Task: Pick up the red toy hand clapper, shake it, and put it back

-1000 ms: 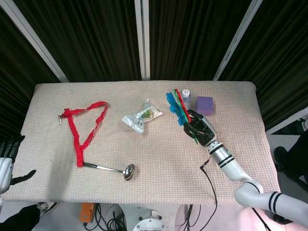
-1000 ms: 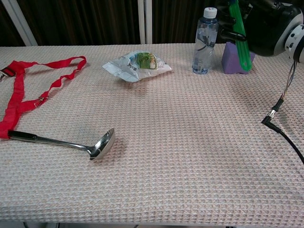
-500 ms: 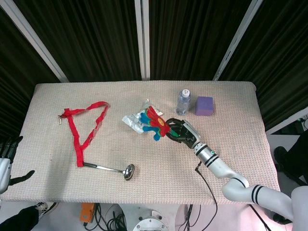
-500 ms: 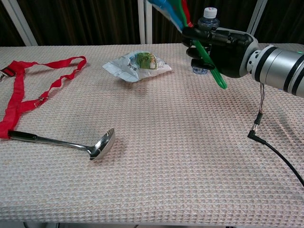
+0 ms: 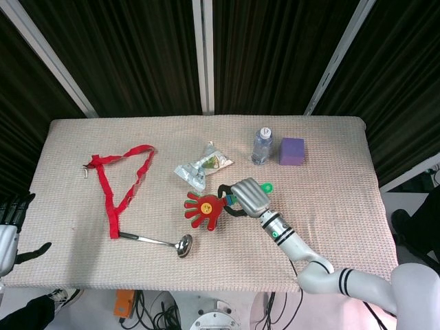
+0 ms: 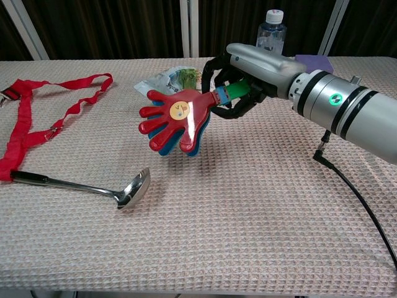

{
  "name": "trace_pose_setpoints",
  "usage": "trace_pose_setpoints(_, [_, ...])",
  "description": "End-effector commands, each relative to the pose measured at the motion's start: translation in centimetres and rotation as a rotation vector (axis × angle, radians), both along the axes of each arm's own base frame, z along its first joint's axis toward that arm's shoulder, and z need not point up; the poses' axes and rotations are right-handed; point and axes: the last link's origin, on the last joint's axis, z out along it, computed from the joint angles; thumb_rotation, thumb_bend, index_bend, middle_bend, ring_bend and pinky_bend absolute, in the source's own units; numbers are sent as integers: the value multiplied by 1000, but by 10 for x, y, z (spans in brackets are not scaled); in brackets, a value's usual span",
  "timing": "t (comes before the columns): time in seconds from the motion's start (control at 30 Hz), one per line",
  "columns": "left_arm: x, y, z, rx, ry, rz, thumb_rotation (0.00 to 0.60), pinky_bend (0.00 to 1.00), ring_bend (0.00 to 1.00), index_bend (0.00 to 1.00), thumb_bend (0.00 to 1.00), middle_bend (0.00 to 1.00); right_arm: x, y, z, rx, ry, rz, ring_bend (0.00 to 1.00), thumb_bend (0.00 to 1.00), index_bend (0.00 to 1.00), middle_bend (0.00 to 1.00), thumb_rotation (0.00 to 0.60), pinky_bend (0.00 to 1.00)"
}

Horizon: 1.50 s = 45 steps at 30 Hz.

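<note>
Right hand [image 6: 239, 77] is gripping the red toy hand clapper [image 6: 175, 121] by its green handle, fingers wrapped around it. Clapper is sitting mid-frame in the chest view, raised off the cloth, red palm with a yellow smiley face turned toward the camera, blue layer showing behind it. In the head view the same hand [image 5: 249, 196] is near the centre of the frame, clapper [image 5: 203, 208] sticking out to its left, green handle end poking out on the hand's right side.

Left hand [image 5: 12, 214] is hanging at the lower left edge of the head view, off the table, fingers spread, holding nothing. Not visible in the chest view.

Everything else is lying on the table [image 5: 330, 158], which is covered in a beige waffle-weave cloth:
- red strap [image 5: 113, 175] looping in the left half of the head view, one end touching the ladle handle
- steel ladle [image 5: 161, 241] below it, bowl pointing right, near the clapper's fingers but apart
- foil snack packet [image 5: 201, 165] above the clapper, partly behind the hand in the chest view
- water bottle [image 5: 260, 145] upright, upper centre-right
- purple block [image 5: 291, 151] just right of the bottle
- black cable [image 6: 353, 192] trailing from the right arm down to the lower right of the chest view.
</note>
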Motion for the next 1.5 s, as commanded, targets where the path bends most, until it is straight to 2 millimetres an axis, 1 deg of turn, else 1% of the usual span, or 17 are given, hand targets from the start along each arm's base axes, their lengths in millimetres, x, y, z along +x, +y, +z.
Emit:
trace_pose_setpoints(0.03, [1, 0, 1, 3, 0, -3, 600, 11, 0, 74, 60, 36, 32, 13, 6, 88, -393, -116, 766, 456, 984, 718, 600, 974])
trace_pose_setpoints(0.1, [1, 0, 1, 6, 0, -3, 600, 11, 0, 74, 60, 36, 35, 16, 11, 159, -545, -173, 766, 456, 984, 716, 600, 974])
trace_pose_setpoints(0.2, [1, 0, 1, 5, -1, -2, 600, 11, 0, 74, 60, 36, 36, 18, 22, 342, -838, -308, 766, 456, 984, 716, 600, 973])
trace_pose_setpoints(0.27, [0, 0, 1, 4, -2, -1, 600, 11, 0, 74, 60, 36, 34, 18, 31, 494, -1037, -431, 765, 454, 984, 716, 600, 972])
trace_pose_setpoints(0.37, [1, 0, 1, 3, -3, -3, 600, 11, 0, 74, 60, 36, 25, 9, 44, 665, -1233, -602, 766, 449, 983, 715, 600, 972])
trace_pose_setpoints(0.47, [1, 0, 2, 4, -2, -6, 600, 12, 0, 74, 60, 36, 15, 2, 51, 723, -1286, -664, 766, 454, 980, 714, 600, 972])
trace_pose_setpoints(0.6, [2, 1, 2, 6, -4, -9, 600, 11, 0, 74, 60, 36, 3, -3, 51, 757, -1304, -705, 766, 455, 969, 706, 600, 972])
trace_pose_setpoints(0.77, [2, 2, 1, 1, -6, -12, 600, 11, 0, 74, 60, 36, -8, -4, 47, 733, -1236, -688, 766, 457, 965, 701, 600, 972])
trace_pose_setpoints(0.83, [2, 2, 1, 0, -6, -12, 600, 12, 0, 74, 60, 36, -10, -2, 43, 706, -1159, -644, 765, 458, 965, 693, 600, 972])
trace_pose_setpoints(0.9, [2, 2, 1, -2, -6, -11, 600, 11, 0, 74, 60, 36, -12, 3, 35, 666, -1041, -575, 765, 458, 965, 685, 600, 972])
trace_pose_setpoints(1.0, [2, 2, 0, -3, -6, -10, 600, 11, 0, 74, 60, 36, -17, 3, 26, 461, -719, -380, 765, 456, 965, 684, 600, 972])
trace_pose_setpoints(1.03, [2, 2, 0, -2, -6, -9, 600, 11, 0, 74, 60, 36, -17, 3, 23, 343, -581, -290, 765, 456, 964, 684, 600, 972])
trace_pose_setpoints(1.13, [1, 1, 1, -1, -6, -6, 600, 11, 0, 74, 60, 36, -13, 6, 17, 76, -295, -125, 765, 457, 951, 684, 600, 973])
trace_pose_setpoints(1.27, [1, 1, 0, -4, -7, -5, 600, 11, 0, 74, 60, 36, -8, 12, 13, -79, -29, -19, 765, 458, 937, 665, 600, 973])
trace_pose_setpoints(1.33, [1, 1, 0, -5, -7, -6, 600, 11, 0, 74, 60, 36, -4, 16, 11, -87, 10, -20, 765, 458, 937, 656, 600, 973])
trace_pose_setpoints(1.43, [2, 0, 0, -1, -8, -8, 600, 11, 0, 74, 60, 36, -3, 19, 8, -32, -75, -107, 765, 458, 936, 654, 600, 973])
trace_pose_setpoints(1.5, [2, 0, 0, -2, -9, -7, 600, 11, 0, 74, 60, 36, -6, 18, 5, -11, -117, -170, 765, 458, 935, 654, 600, 973])
